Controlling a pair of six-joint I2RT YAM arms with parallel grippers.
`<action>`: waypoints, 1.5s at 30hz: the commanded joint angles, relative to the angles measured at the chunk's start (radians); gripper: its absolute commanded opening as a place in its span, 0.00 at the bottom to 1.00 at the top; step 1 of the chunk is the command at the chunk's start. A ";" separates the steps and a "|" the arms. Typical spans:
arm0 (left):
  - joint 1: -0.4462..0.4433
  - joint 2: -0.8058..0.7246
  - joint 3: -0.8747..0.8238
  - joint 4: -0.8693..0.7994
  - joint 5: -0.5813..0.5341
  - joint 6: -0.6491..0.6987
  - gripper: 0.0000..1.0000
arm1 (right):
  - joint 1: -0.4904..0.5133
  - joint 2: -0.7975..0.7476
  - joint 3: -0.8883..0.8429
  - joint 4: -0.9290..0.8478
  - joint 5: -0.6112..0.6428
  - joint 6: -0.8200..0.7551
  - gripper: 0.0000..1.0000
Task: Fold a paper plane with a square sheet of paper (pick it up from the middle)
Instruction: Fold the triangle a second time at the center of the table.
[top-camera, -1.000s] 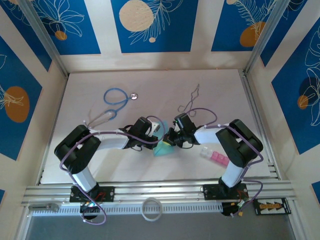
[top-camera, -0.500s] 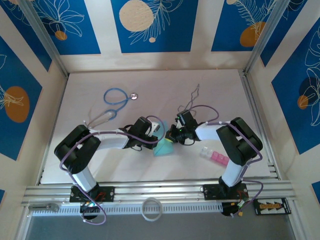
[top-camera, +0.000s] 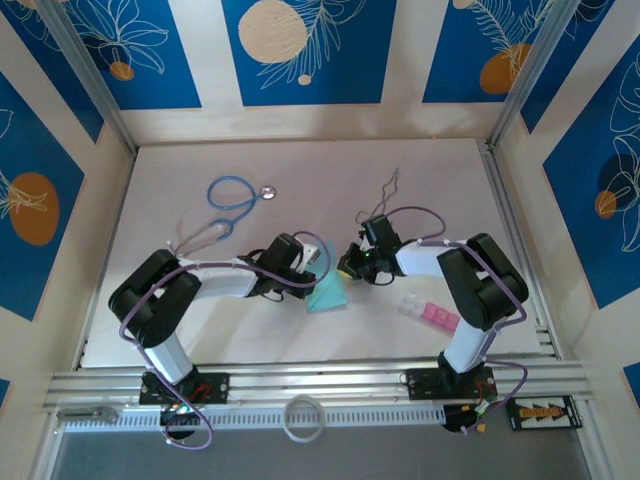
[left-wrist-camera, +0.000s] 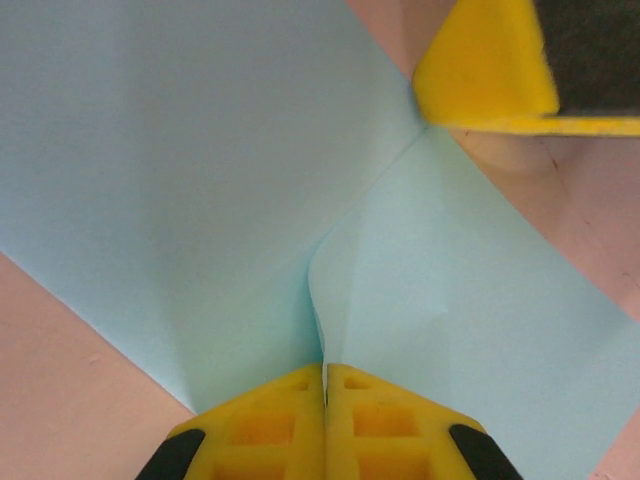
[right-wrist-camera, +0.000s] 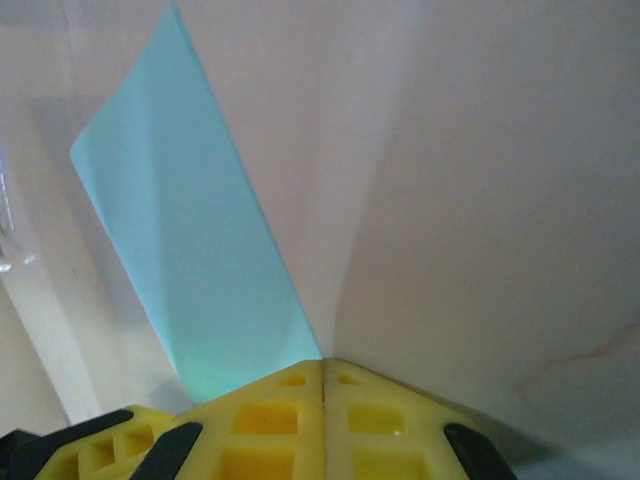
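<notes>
Left claw (left-wrist-camera: 325, 375) clenched on the raised middle of the sheet of paper (left-wrist-camera: 200, 180); right claw (right-wrist-camera: 322, 362) shut but not holding it, sliding along the crease to its right edge.

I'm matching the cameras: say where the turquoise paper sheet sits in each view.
Top external: paper sheet mid-table, between left gripper and right gripper.
Left wrist: wide sheet, creased into the pinch at bottom centre.
Right wrist: a strip rising leftward from bottom centre.
Shared landmark: the pale table.
</notes>
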 joint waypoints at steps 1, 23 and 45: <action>0.021 0.006 -0.005 -0.094 -0.014 0.016 0.00 | 0.000 -0.082 -0.003 -0.027 0.035 -0.029 0.00; 0.020 -0.006 -0.001 -0.085 -0.009 0.007 0.00 | 0.084 0.053 -0.048 0.006 -0.043 -0.055 0.00; 0.015 -0.162 0.046 -0.091 0.286 -0.279 0.02 | 0.090 0.064 -0.015 -0.095 0.006 -0.048 0.00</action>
